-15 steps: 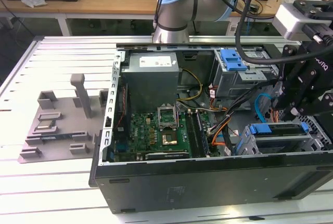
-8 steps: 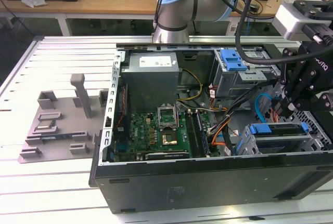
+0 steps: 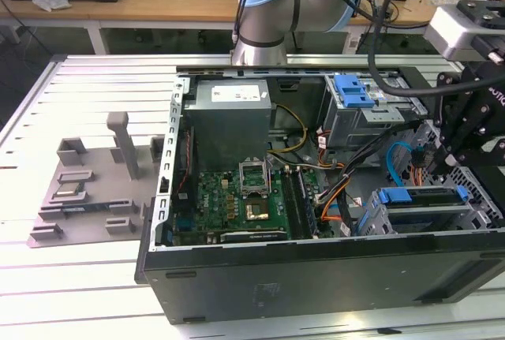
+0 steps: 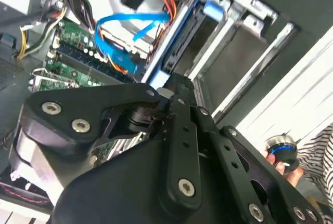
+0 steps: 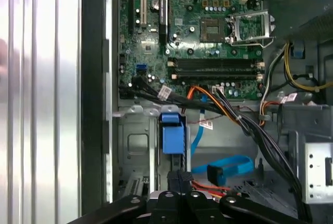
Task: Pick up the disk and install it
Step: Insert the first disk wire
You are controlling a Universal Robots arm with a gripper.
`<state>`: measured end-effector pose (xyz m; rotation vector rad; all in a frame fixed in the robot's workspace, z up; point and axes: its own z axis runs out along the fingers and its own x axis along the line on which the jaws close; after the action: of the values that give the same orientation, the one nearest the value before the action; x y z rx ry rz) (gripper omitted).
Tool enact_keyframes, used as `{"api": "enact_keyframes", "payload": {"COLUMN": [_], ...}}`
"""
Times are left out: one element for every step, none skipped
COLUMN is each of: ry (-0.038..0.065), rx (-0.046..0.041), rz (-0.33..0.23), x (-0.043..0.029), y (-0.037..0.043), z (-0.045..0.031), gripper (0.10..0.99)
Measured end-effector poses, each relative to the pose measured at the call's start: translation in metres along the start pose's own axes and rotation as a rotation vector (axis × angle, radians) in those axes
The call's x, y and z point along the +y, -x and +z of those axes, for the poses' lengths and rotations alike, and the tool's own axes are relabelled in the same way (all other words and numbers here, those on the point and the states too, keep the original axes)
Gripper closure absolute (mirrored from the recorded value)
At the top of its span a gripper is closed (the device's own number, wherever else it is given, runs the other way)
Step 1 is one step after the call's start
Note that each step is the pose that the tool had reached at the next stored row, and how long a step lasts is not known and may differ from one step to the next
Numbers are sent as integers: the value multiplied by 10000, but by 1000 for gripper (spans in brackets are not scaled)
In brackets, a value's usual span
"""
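The disk [image 3: 426, 199] stands on edge inside the grey drive cage [image 3: 371, 218] at the exterior view's right end of the open computer case, its blue carrier tab [image 3: 394, 196] on top. In both wrist views its blue carrier frame [image 4: 174, 39] and the tab [image 5: 173, 133] show edge-on in the cage slot. My black gripper [image 3: 435, 173] hangs just above the disk's edge. Its fingers [image 5: 175, 180] sit pressed together with no gap, right behind the blue tab, and the gripper [image 4: 179, 86] tip meets the end of the blue frame.
A grey power-supply box [image 3: 230, 115], the green motherboard [image 3: 237, 198] and bundled cables [image 5: 244, 125] fill the case. A second cage with a blue latch [image 3: 353, 91] stands at the back. A grey parts fixture [image 3: 95, 190] lies outside. A person's hand [image 4: 283, 154] holds a small round object beside the case.
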<state>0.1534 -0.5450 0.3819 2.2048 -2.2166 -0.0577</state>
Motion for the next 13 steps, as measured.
{"api": "enact_keyframes", "payload": {"ry": [1, 1, 2, 1, 1, 1, 1, 1, 2, 2, 2, 3, 2], "rx": [1, 5, 4, 6, 8, 6, 8, 9, 8, 11, 14, 15, 15], "rz": [0, 1, 0, 0, 0, 1, 1, 1, 1, 0, 2, 1, 2], "x": [-30, -102, -143, -162, -180, -226, -249, -270, -310, -338, -360, -380, -382], "y": [22, 103, 169, 204, 239, 316, 352, 388, 447, 476, 500, 532, 570], "z": [3, 15, 25, 30, 34, 45, 48, 53, 63, 69, 74, 87, 117], "gripper": [980, 980, 980, 980, 980, 980, 980, 980, 980, 980, 980, 980, 980]}}
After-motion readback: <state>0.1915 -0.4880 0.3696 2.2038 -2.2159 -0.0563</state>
